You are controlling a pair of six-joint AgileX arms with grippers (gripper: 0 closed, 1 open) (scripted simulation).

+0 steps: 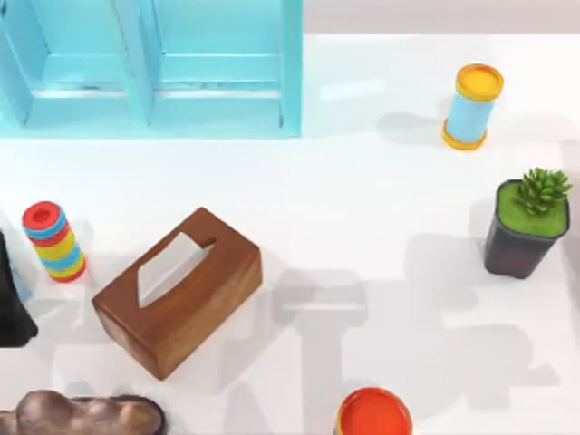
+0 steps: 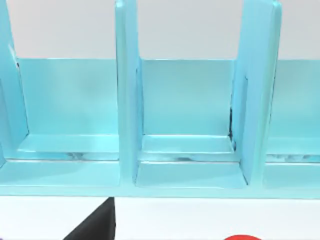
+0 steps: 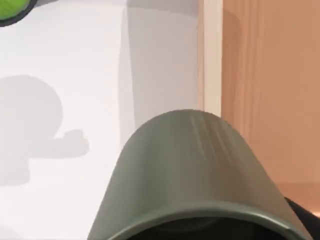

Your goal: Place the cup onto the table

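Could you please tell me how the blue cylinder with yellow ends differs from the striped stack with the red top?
The blue cylinder stands at the table's far right, while the striped stack stands at the left edge. The cylinder has one plain light blue body between yellow ends; the stack is banded in red, yellow and blue. Both stand upright and cast soft shadows on the white tabletop.

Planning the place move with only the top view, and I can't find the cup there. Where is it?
Observer: The right wrist view has the cup close up, its grey-olive wall just below the camera.
Operator: What lies beyond it?
Observer: The white table, near its edge, with wood-coloured floor past that.
Operator: And the left wrist camera?
Observer: It faces the front of the light blue shelf cabinet, with its compartments side by side.
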